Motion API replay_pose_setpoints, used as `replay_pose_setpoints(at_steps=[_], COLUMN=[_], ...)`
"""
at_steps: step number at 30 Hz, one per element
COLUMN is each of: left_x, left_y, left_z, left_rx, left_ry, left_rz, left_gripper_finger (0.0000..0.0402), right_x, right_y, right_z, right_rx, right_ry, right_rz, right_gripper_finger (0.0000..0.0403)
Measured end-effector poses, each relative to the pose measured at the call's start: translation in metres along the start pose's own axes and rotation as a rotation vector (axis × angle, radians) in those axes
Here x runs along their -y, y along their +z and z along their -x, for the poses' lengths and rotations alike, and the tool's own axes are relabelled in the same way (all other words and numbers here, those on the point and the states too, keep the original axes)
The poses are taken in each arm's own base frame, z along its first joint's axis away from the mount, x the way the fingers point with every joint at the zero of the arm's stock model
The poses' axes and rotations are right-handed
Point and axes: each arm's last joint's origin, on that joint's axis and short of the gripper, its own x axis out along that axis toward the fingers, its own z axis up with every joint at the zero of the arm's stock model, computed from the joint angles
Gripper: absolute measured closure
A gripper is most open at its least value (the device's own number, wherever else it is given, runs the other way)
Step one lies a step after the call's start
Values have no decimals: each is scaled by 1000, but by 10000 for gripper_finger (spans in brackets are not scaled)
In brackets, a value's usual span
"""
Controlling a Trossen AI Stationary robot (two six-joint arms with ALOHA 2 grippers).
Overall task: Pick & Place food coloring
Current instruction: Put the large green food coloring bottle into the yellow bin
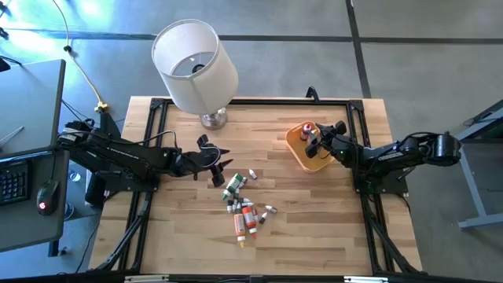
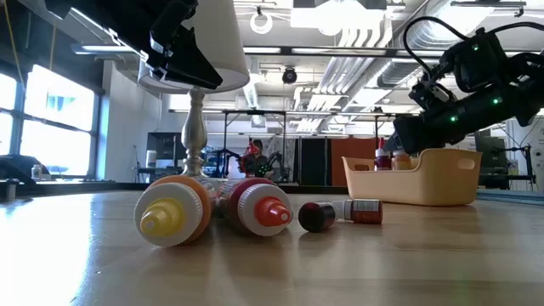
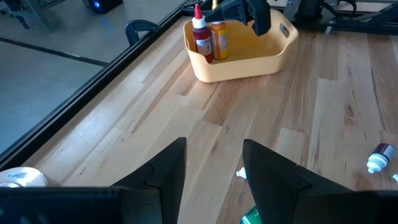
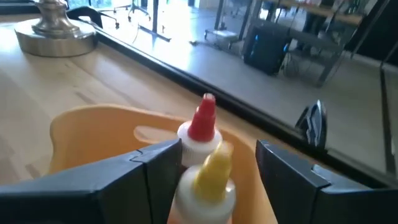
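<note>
Two food coloring bottles (image 3: 206, 38) stand in the orange bin (image 3: 249, 56); about a dozen more (image 1: 244, 211) lie mid-counter (image 1: 314, 228). The right tool (image 1: 316, 141) hangs open over the bin; the left tool (image 1: 218, 163), empty and part-open, hovers near the pile.

You've got a pale wood plank table (image 1: 314, 212), smooth with a slight sheen. The bowl (image 3: 249, 56) looks like matt orange plastic, the little bottles (image 2: 255, 206) glossy plastic, the lamp (image 1: 195, 67) has a shiny metal base and a white cloth-like shade.
</note>
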Motion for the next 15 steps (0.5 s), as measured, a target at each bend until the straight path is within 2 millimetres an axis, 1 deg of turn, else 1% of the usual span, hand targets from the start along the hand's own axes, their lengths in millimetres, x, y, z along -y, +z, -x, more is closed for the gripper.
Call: replay_pose_setpoints(at_steps=[4,8,11,13,15], left_x=[0,0,0,0,0], left_y=[0,0,0,0,0], left_z=[0,0,0,0,0], left_rx=[0,0,-4,-4,-4], left_ry=[0,0,0,0,1], left_rz=[0,0,-3,-2,-12], left_gripper_finger=[246,246,246,246,246], right_x=[0,1,-5,-16,-30], right_y=[9,25,43,59,81], right_z=[1,4,7,9,11], right_rx=[80,202,284,324,338], right_ry=[0,27,103,182,281], right_rz=[24,-10,1,52,88], right_gripper_finger=[209,219,228,232,235])
